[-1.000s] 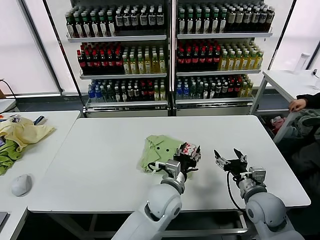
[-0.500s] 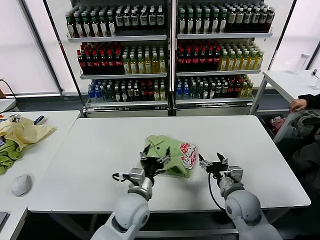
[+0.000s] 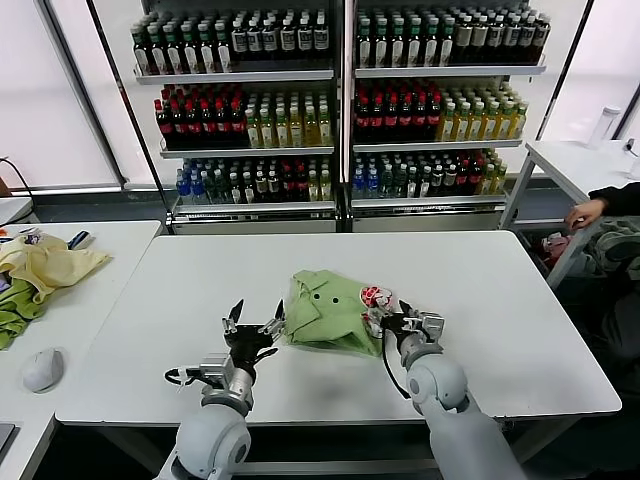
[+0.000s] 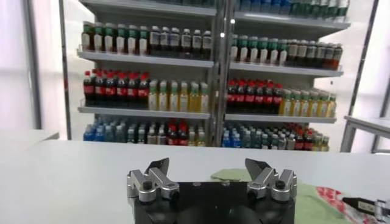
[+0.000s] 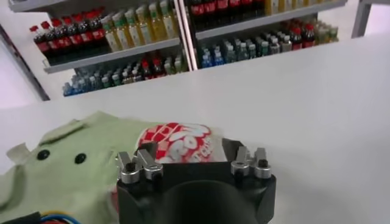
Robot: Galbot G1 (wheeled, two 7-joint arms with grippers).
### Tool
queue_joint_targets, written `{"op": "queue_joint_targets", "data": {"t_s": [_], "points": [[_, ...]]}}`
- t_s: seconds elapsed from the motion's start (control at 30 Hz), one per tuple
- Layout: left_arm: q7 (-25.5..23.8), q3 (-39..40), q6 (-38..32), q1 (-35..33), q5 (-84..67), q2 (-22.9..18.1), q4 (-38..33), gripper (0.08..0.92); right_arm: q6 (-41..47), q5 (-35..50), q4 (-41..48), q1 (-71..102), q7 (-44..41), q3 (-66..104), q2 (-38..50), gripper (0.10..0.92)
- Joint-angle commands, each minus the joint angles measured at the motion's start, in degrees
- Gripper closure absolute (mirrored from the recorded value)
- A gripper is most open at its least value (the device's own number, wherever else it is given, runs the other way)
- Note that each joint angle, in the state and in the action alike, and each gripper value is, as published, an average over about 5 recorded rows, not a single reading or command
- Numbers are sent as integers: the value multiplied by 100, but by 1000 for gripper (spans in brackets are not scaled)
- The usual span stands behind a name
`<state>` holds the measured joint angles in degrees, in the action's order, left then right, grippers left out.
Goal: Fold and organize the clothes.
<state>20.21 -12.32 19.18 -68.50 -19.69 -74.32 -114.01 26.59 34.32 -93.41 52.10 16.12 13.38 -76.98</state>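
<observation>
sage-green t-shirt (image 3: 330,310) with red-and-white printed patch (image 3: 376,296) on white table (image 3: 180,300).

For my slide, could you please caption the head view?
Right gripper at the sage-green cotton T-shirt; open left gripper beside it.

This looks like a shop mock-up set inside a lab or test room. Behind the white worktop (image 3: 200,300) stand two tall shelving units (image 3: 343,110) stocked in neat rows with bottled drinks (image 3: 290,120), sorted by colour as on a store display. Around them are plain white walls and more white tables: one beyond the worktop's left edge carries crumpled cloths (image 3: 40,270) and a computer mouse (image 3: 42,369), and another (image 3: 580,165) stands past the far right corner.
</observation>
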Motion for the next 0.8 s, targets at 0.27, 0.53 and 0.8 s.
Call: {"op": "queue_joint_targets", "data": {"t_s": [0.27,0.53,0.8], "points": [[-14,-321,-56,-343,-39,165,-128,177,98,621,1036,-672,157,-181,-254,594],[-30,-366,-79,-420,-96,247,-150,177,16,-214,1527,-1119,-309,-293,-13,823],[-48,-342,-78,-438,-102,269,-203,177,-31,-1347,2132,-2154,-1406,-780,506,899]]}}
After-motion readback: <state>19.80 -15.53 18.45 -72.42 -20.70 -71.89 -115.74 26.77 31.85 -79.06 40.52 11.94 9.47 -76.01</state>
